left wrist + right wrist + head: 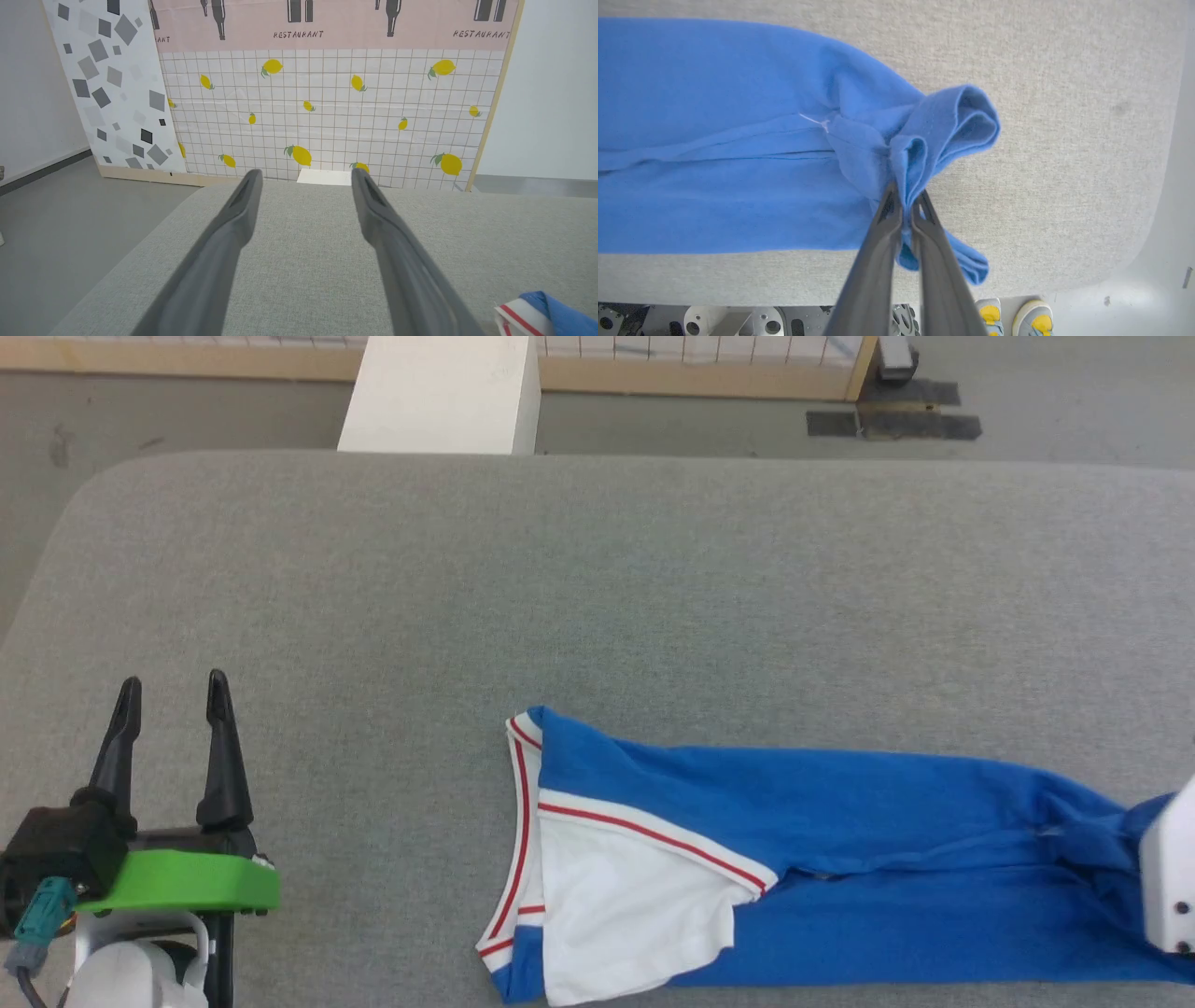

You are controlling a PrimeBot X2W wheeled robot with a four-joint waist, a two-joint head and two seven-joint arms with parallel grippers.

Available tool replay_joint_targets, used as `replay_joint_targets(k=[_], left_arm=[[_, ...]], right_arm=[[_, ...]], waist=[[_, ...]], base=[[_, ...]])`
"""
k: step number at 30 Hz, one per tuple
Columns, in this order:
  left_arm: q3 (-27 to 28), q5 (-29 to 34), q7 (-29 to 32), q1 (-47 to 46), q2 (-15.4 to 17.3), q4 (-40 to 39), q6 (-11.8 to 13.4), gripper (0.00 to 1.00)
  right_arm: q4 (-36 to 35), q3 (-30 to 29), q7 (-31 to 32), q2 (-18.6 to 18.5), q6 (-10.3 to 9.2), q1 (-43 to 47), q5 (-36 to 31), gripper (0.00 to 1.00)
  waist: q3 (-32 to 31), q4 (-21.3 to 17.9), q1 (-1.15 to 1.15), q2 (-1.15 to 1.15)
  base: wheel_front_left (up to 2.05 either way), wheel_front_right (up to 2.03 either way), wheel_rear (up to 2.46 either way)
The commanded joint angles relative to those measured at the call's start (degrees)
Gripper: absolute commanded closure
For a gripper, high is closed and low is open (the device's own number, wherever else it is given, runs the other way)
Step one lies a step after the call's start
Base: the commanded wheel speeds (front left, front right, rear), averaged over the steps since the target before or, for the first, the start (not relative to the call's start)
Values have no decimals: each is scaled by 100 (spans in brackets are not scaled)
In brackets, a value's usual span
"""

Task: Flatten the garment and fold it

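Note:
The garment (pixel 822 868), a royal-blue jersey with a white sleeve and red-and-white trim, lies folded into a long strip along the near edge of the grey table (pixel 597 579). Its trimmed end points left, and a corner of it shows in the left wrist view (pixel 546 317). My right gripper (pixel 906 196) is shut on a bunched blue fold at the garment's (pixel 738 140) right end; in the head view only its pale wrist (pixel 1172 877) is visible. My left gripper (pixel 173 695) stands open above bare table at the lower left, well apart from the cloth, fingers (pixel 243 205) spread.
A white post (pixel 443 392) stands behind the table's far edge. A lemon-patterned panel (pixel 327 107) stands beyond it. The table's rounded right corner (pixel 1134 233) lies close to my right gripper. A person's shoes (pixel 1013 317) show on the floor below the near edge.

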Motion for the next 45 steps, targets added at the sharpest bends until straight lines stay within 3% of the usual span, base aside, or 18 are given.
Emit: replay_joint_targets(k=[1,6,11,27,40,41,42,43,45], left_arm=[[23,53,-26,66,-48,10,-24,0],[78,86,-26,180,-160,-32,-51,0],[132,85,-26,222,-229,-46,-98,0],[231,124,-26,201,-366,50,-211,0],[233,163,-26,74,-428,137,-261,0],[235,167,-26,69,-432,144,-263,0],[235,170,-26,65,-434,151,-266,0],[237,173,-26,60,-437,157,-268,0],[244,180,-26,63,-430,167,-272,0]], right_arm=[[-156,112,60,8,-11,70,123,100],[-687,858,158,46,-11,103,504,100],[-627,1714,-80,283,-11,-196,717,100],[1425,3769,-1531,1355,-11,-1613,1086,100],[3103,4858,-2789,1544,-11,-2503,1735,100],[3234,4948,-2908,1544,-11,-2551,1768,89],[3313,5012,-3012,1545,-11,-2584,1811,38],[3371,5073,-3164,1545,-11,-2612,1925,0],[3392,5250,-3362,1545,-11,-2690,2178,0]], waist=[[-158,-94,0,0],[-243,-118,0,0],[-240,-16,0,0],[-42,587,0,0],[91,733,0,0],[93,728,0,0],[92,723,0,0],[85,711,0,0],[74,669,0,0]], base=[[0,0,0],[0,0,0],[0,0,0],[0,0,0],[0,0,0],[0,0,0],[0,0,0],[0,0,0],[0,0,0]])
